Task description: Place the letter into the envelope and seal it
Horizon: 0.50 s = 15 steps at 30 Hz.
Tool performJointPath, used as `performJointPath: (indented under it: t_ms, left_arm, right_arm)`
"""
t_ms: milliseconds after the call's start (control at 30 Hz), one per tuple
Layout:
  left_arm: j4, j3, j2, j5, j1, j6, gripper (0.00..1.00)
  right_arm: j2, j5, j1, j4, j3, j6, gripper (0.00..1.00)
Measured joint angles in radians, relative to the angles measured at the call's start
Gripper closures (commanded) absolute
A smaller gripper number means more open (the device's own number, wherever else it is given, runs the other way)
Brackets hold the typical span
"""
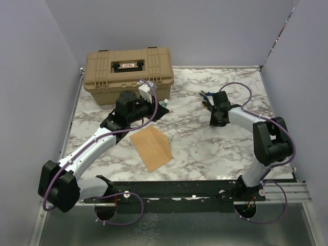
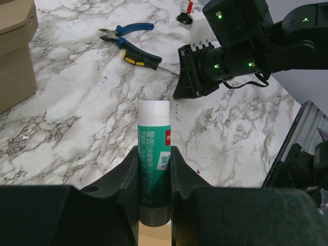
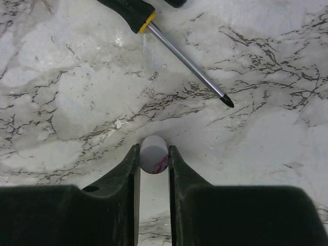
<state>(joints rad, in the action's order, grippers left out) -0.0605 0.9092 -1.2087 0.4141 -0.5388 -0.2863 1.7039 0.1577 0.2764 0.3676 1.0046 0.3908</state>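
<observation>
Pale lavender walls close in a white marble-patterned worktop (image 1: 205,148). A tan hard case (image 1: 128,69) with a black handle on its lid stands at the back left.

The envelope (image 1: 151,147), orange-brown kraft paper, lies flat on the near-middle of the worktop. It sits just beside the left arm's forearm and well apart from the right arm. From above I cannot tell whether the letter is inside it; no separate pale sheet can be made out.

The left fingers (image 2: 128,174) are clamped on a glue stick (image 2: 154,128). It has a green printed label, a white top end that points away from the wrist, and a dark grey base down between the fingers. In the top view this arm reaches over the middle of the worktop, in front of the case.

Beyond the glue stick lie blue-handled pliers (image 2: 125,32) and a black-and-yellow-handled screwdriver (image 2: 143,57), close together. The right arm's black wrist is just beside them.

The right fingers (image 3: 128,174) are closed against both sides of a small round white piece (image 3: 154,154) with a pink-red smear on its face. What it is cannot be made out. The screwdriver's shaft and tip lie on the marble just beyond it, not touching.
</observation>
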Motion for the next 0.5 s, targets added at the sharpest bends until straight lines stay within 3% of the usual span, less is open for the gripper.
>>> performJointPath:
  t_ms: [233, 500]
  left_arm:
    - [-0.005, 0.02, -0.002, -0.024, 0.0, -0.011, 1.0]
    - [-0.007, 0.033, -0.003, -0.034, 0.0, -0.021, 0.97]
  right_arm:
    - [0.019, 0.015, 0.005, 0.004, 0.004, -0.003, 0.46]
    - [0.004, 0.0, 0.005, 0.058, 0.04, 0.002, 0.41]
